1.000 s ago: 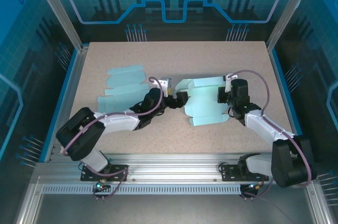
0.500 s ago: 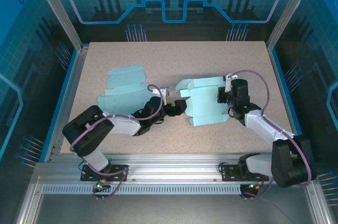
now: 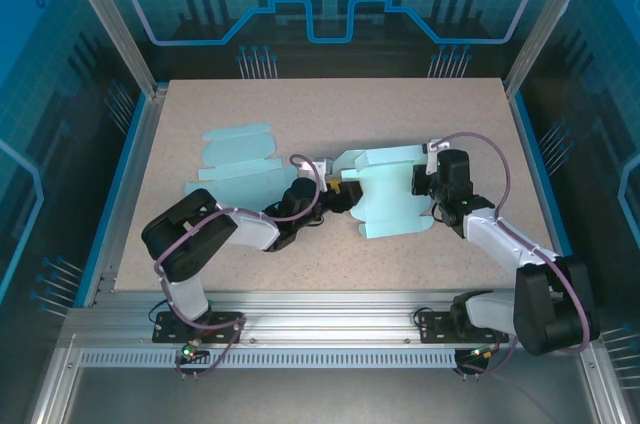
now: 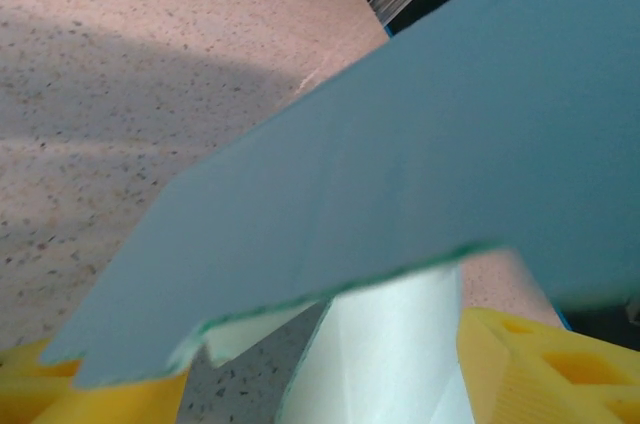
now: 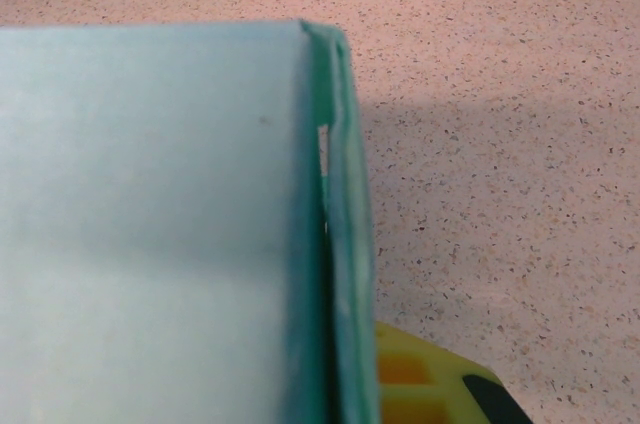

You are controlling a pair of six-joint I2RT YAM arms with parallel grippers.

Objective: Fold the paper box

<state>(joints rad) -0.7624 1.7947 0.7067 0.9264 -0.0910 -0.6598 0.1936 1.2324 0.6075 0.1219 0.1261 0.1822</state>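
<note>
The left pincer (image 3: 342, 191) stood part-open astride the left flap of the paper box (image 3: 385, 199) on the tabletop (image 3: 330, 114), the right pincer (image 3: 422, 182) clamped on its right wall; flap folding appeared in hand, next requiring a pinch and inward turn.

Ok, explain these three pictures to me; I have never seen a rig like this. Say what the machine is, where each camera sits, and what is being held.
These are two small robot arms bolted at the near edge of a table. The wide picture looks down from above and behind them. The two close-ups come from cameras on the wrists. A flat pale-blue paper blank lies on the left. To its right sits a partly folded box. The right gripper is shut on the box's right wall, which its wrist view shows up close. The left gripper is at the box's left flap, its yellow fingers apart on either side of the paper, not yet clamped.
</note>
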